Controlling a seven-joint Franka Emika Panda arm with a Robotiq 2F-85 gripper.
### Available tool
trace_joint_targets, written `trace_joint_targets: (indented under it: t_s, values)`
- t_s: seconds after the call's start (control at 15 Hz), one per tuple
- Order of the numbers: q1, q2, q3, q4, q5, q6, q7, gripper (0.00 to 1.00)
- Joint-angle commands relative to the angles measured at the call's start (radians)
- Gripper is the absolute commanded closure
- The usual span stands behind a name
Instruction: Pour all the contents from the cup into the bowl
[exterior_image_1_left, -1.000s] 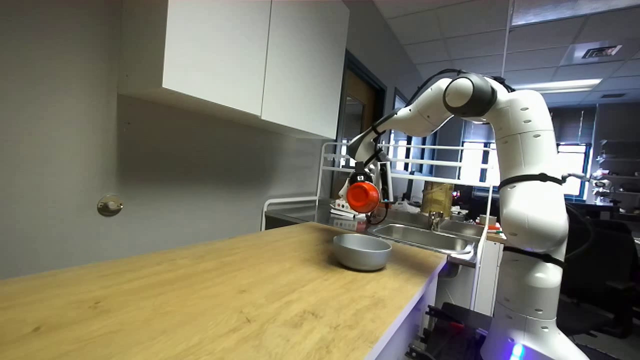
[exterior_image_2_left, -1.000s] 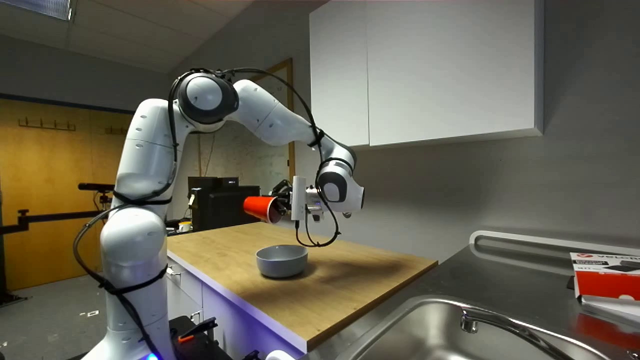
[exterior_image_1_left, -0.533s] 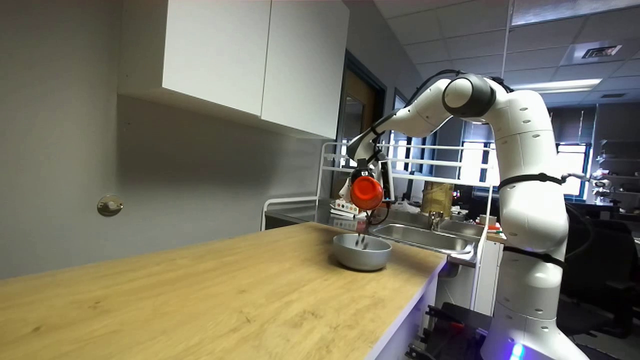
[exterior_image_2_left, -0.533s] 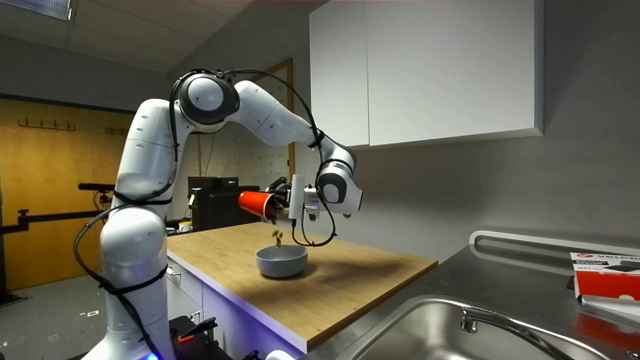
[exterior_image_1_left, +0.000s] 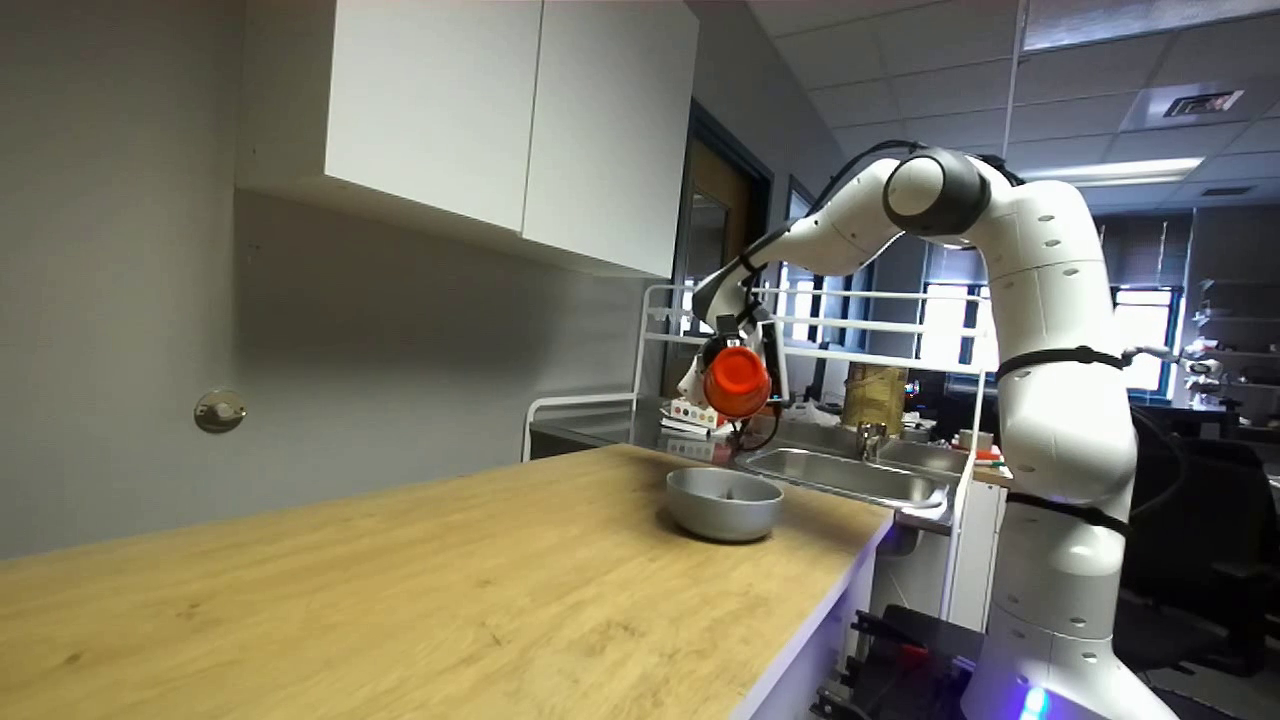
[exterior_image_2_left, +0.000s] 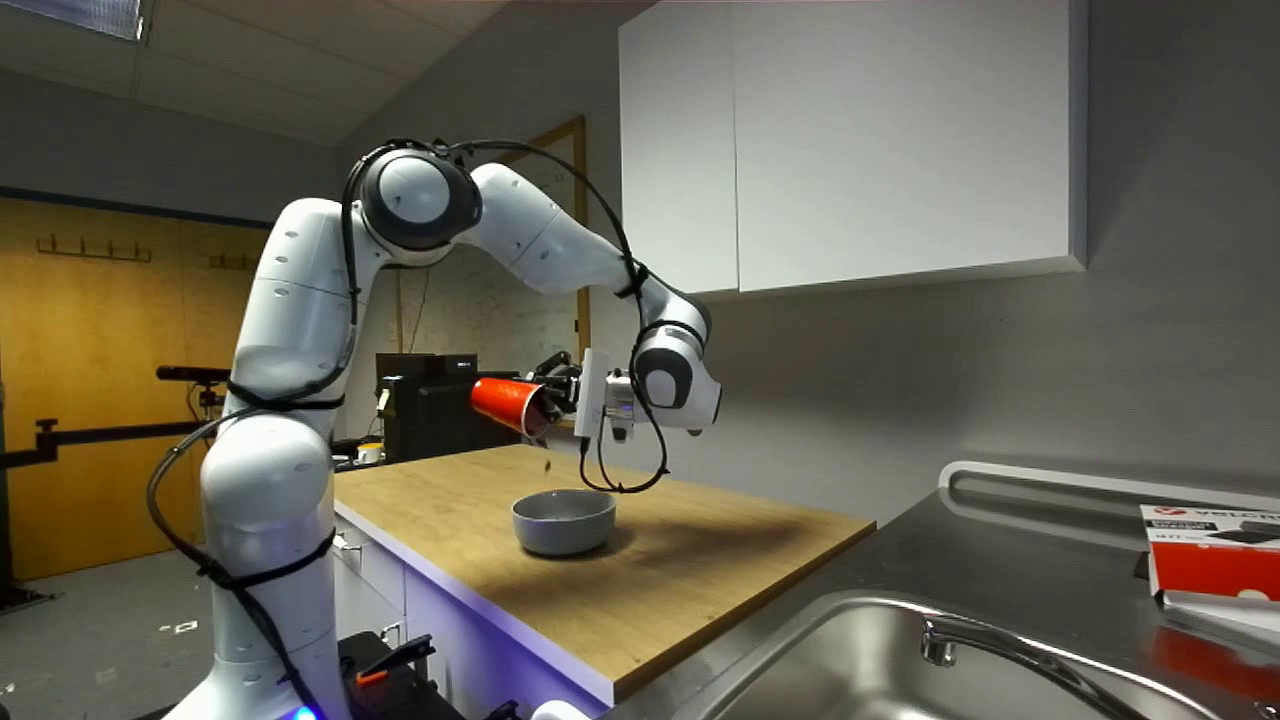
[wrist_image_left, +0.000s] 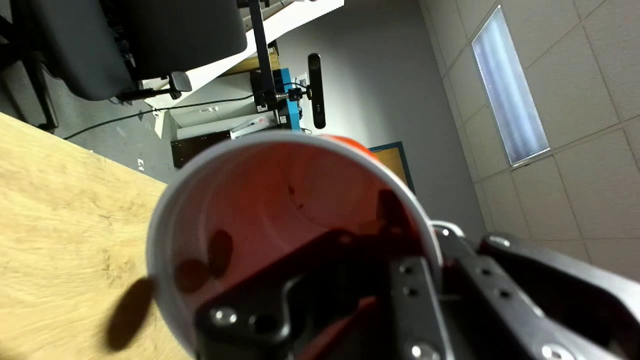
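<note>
above wooden countertop (exterior_image_2_left: 700, 560), shows gripper (exterior_image_2_left: 542, 393) pinching red cup (exterior_image_2_left: 500, 402) by its rim, tipped over bowl (exterior_image_2_left: 563, 532). probably light, pliable; best held there snugly, without crushing.

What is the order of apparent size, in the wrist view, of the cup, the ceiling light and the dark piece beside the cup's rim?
Largest: cup
Next: ceiling light
Smallest: dark piece, blurred at its edges
This is picture size only.
</note>
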Motion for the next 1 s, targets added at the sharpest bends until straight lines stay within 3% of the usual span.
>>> trace_joint_targets:
  t_s: [0.0,0.93]
  values:
    - [-0.006,0.01,0.007,0.024,0.007,-0.02,0.033,0.99]
    - [-0.008,0.018,0.005,0.042,-0.014,-0.045,0.033,0.99]
